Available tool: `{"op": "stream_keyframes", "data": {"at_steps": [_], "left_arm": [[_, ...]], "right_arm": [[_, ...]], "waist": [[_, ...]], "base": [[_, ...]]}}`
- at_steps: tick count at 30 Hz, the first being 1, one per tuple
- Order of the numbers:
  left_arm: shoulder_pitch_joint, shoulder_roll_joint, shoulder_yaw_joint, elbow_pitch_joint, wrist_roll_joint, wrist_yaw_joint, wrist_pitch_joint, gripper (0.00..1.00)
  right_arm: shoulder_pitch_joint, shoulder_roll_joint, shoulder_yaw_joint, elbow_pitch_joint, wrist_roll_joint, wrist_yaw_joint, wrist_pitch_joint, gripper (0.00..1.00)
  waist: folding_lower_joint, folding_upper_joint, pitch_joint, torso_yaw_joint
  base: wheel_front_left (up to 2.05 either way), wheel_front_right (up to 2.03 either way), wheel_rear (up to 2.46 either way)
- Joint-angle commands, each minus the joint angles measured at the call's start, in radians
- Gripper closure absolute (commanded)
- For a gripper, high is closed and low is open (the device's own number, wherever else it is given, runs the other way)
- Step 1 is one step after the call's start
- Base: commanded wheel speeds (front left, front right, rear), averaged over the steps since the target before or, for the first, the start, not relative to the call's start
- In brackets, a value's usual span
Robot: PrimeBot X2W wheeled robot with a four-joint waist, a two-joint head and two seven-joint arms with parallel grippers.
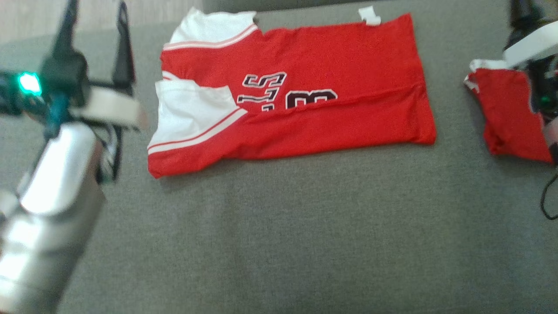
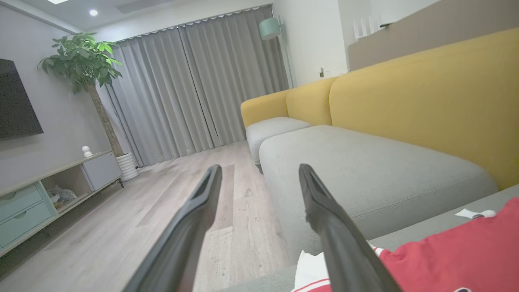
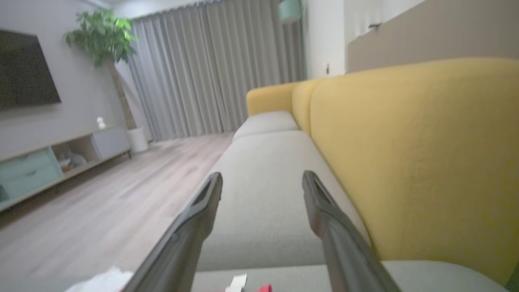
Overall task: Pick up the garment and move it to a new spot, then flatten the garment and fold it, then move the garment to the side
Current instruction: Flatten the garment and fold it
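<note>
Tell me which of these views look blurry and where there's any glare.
Head view: soft overall, the left forearm smeared with glare, its green light blooming, lettering on the garment fuzzy. Left wrist view: crisp. Right wrist view: soft throughout, the television and plant smeared.

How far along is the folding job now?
Done: the red jersey lies flat on the grey cushion, one long edge folded over the print. In hand: nothing; left gripper and right gripper are open and empty. Left: likely further folds, then moving it aside.
</note>
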Motion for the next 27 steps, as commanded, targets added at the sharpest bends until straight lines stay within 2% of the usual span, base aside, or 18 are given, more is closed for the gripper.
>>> {"op": "stream_keyframes", "data": {"at_steps": [1,4,6,8,9,12,16,19,27], "left_arm": [[0.023,0.021,0.058,-0.052,-0.015,0.017,-0.011,0.0],[0.14,0.001,0.105,-0.138,-0.03,0.044,-0.015,0.0],[0.222,-0.019,0.142,-0.203,-0.02,0.067,-0.015,0.0],[0.31,-0.047,0.177,-0.256,-0.006,0.085,-0.016,0.0],[0.31,-0.047,0.177,-0.256,-0.006,0.085,-0.016,0.0],[0.431,-0.085,0.21,-0.298,0.034,0.095,-0.016,0.0],[0.557,-0.138,0.269,-0.334,0.096,0.099,-0.016,0.0],[0.63,-0.181,0.31,-0.314,0.108,0.076,-0.016,0.0],[0.619,-0.226,0.393,-0.244,0.17,0.009,-0.016,0.0]], "right_arm": [[0.091,0.029,-0.065,-0.068,-0.056,-0.001,-0.01,0.0],[0.255,0.122,-0.255,-0.21,-0.2,-0.001,-0.01,0.0],[0.369,0.198,-0.344,-0.298,-0.299,-0.001,-0.01,0.0],[0.477,0.273,-0.398,-0.371,-0.38,-0.001,-0.01,0.0],[0.477,0.273,-0.398,-0.371,-0.38,-0.001,-0.01,0.0],[0.612,0.343,-0.442,-0.449,-0.463,-0.001,-0.01,0.0],[0.75,0.372,-0.463,-0.514,-0.496,-0.001,-0.01,0.0],[0.82,0.375,-0.453,-0.545,-0.457,-0.001,-0.01,0.0],[0.857,0.375,-0.413,-0.596,-0.406,-0.001,-0.01,0.0]], "waist": [[0.0002,0.0,-0.05,-0.001],[0.0002,0.0,-0.095,0.0],[0.0002,0.0,-0.117,0.003],[0.0002,0.0,-0.135,0.005],[0.0002,0.0,-0.135,0.005],[0.0002,0.0,-0.154,0.003],[0.0002,0.0,-0.17,-0.001],[0.0002,0.0,-0.169,-0.007],[0.0002,0.0,-0.125,-0.043]], "base": [[0.0,0.0,0.0],[0.0,0.0,0.0],[0.0,0.0,0.0],[0.0,0.0,0.0],[0.0,0.0,0.0],[0.0,0.0,0.0],[0.0,0.0,0.0],[0.0,0.0,0.0],[0.0,0.0,0.0]]}}
